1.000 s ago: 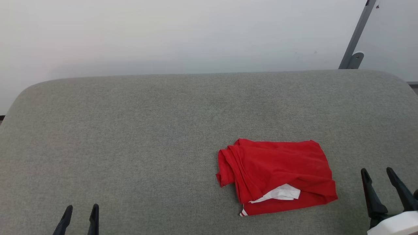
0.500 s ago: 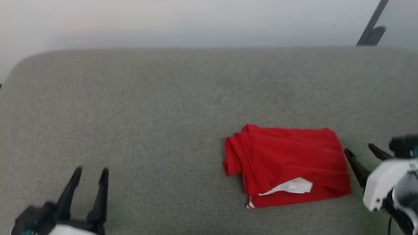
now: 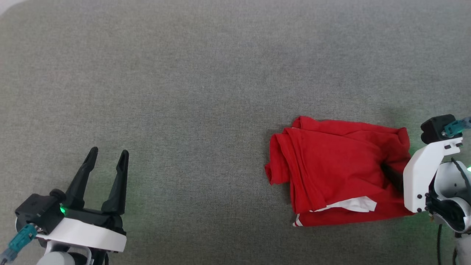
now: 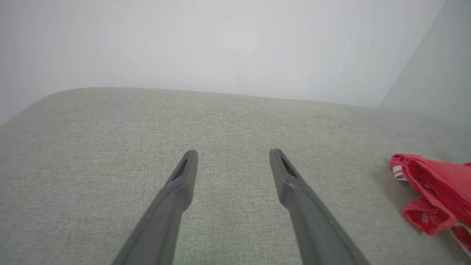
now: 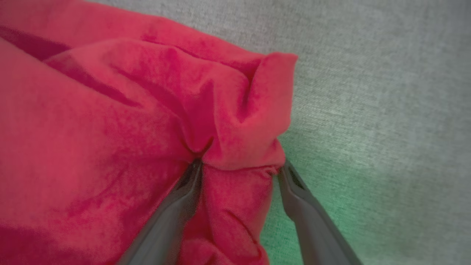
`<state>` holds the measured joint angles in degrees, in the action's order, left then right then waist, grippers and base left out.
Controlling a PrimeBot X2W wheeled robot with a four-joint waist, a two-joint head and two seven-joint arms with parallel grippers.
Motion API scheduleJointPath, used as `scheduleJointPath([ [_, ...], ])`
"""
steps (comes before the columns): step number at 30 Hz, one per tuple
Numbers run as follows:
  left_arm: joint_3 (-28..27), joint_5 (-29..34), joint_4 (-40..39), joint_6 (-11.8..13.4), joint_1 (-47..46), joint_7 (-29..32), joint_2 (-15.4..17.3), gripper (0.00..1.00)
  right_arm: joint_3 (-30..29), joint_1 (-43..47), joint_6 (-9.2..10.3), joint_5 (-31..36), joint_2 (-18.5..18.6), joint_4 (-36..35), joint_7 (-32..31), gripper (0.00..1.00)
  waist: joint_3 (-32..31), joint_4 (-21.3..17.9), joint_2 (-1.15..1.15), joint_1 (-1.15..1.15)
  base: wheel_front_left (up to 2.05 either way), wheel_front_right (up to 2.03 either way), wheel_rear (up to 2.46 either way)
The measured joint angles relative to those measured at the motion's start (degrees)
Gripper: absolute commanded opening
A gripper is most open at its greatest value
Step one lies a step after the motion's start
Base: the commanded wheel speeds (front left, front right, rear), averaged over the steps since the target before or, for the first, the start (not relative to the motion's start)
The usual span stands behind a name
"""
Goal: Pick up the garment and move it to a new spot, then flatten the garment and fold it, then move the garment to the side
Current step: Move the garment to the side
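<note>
One fold of garment [image 5: 110, 129] between the parted right jaws

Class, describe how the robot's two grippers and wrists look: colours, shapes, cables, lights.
Each gripper has two long, dark, tapering fingers. The left gripper has a black base, a white collar, a green light and a teal connector. The right gripper has a white bracket, a black block, a teal plug and a black cable.

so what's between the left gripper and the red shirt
Nothing but bare grey upholstery: the head view shows an unbroken stretch of it from the left gripper to the garment, and the left wrist view agrees.
</note>
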<state>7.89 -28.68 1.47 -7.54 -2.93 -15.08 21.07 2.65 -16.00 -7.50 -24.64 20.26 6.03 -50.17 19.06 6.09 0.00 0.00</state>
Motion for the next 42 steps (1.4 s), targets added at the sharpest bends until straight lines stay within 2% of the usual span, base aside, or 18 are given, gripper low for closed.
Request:
scheduleJointPath([
  [2, 0.1, 0.0, 0.1, 0.0, -0.4, 0.0, 0.4, 1.0, -1.2, 0.1, 0.0, 0.9, -1.3, -0.4, -0.6, 0.26, 0.6, -0.1, 0.0, 0.0, 0.0, 0.0, 0.0],
  [3, 0.2, 0.0, 0.0, 0.0, -0.6, 0.0, 0.6, 1.0, -1.3, 0.1, 0.0, 1.2, -1.8, -0.7, -0.9, 0.0, 0.8, -0.2, 0.0, 0.0, 0.0, 0.0, 0.0],
  [8, 0.4, 0.0, -0.9, 0.0, -2.4, 0.0, 1.9, 1.0, -4.7, 0.2, -0.25, 2.8, -6.3, -2.2, 0.5, 0.0, 2.0, -1.9, 0.0, 0.0, 0.0, 0.0, 0.0],
  [12, -0.4, 0.1, -3.2, 0.0, -3.8, 0.0, 3.0, 1.0, -9.9, 0.3, -0.33, 4.3, -9.0, -4.7, 4.0, 0.0, 3.4, -3.9, 0.0, 0.0, 0.0, 0.0, 0.0],
  [16, -0.2, 0.1, -4.9, 0.0, -5.5, 0.0, 4.7, 1.0, -17.5, 0.9, -0.16, 6.8, -8.0, -7.5, 5.7, 0.0, 5.0, -6.4, 0.0, 0.0, 0.0, 0.0, 0.0],
  [17, -0.2, 0.1, -4.9, 0.0, -5.5, 0.0, 4.7, 1.0, -17.5, 0.9, -0.16, 6.8, -8.0, -7.5, 5.7, 0.0, 5.0, -6.4, 0.0, 0.0, 0.0, 0.0, 0.0],
  [18, 0.3, 0.1, -5.7, 0.0, -6.5, 0.0, 5.9, 1.0, -21.4, 1.1, -0.15, 8.0, -8.0, -9.0, 6.4, 0.0, 6.0, -7.8, 0.0, 0.0, 0.0, 0.0, 0.0],
  [20, 0.4, 0.3, -6.1, 0.0, -7.4, 0.0, 7.3, 1.0, -25.0, 0.6, -0.14, 9.5, -8.0, -10.7, 7.0, 0.0, 7.3, -9.1, 0.0, 0.0, 0.0, 0.0, 0.0],
  [24, 1.4, 0.4, -7.5, 0.0, -11.2, 0.0, 10.7, 1.0, -32.6, -2.8, -0.13, 12.9, -8.0, -11.6, 8.4, 0.0, 10.5, -11.2, 0.0, 0.0, 0.0, 0.0, 0.0],
  [28, 1.8, 0.1, -9.6, 0.0, -16.2, 0.0, 15.1, 1.0, -37.6, -7.6, -0.14, 17.3, -7.7, -11.5, 10.0, 0.0, 14.6, -12.6, 0.0, 0.0, 0.0, 0.0, 0.0],
  [31, 1.7, -0.5, -10.6, 0.0, -20.1, 0.0, 17.1, 1.0, -42.1, -11.9, -0.14, 21.5, -7.6, -10.9, 12.3, 0.0, 17.7, -13.4, 0.0, 0.0, 0.0, 0.0, 0.0],
  [37, 0.8, -1.6, -12.2, 0.0, -25.4, 0.0, 19.3, 1.0, -46.0, -18.4, -0.14, 28.8, -8.2, -9.1, 15.9, 0.0, 22.3, -14.1, 0.0, 0.0, 0.0, 0.0, 0.0],
  [42, 0.5, -2.0, -13.1, 0.0, -27.5, 0.0, 20.7, 1.0, -46.0, -22.8, -0.14, 34.8, -9.6, -6.6, 19.7, 0.0, 24.9, -14.6, 0.0, 0.0, 0.0, 0.0, 0.0],
])
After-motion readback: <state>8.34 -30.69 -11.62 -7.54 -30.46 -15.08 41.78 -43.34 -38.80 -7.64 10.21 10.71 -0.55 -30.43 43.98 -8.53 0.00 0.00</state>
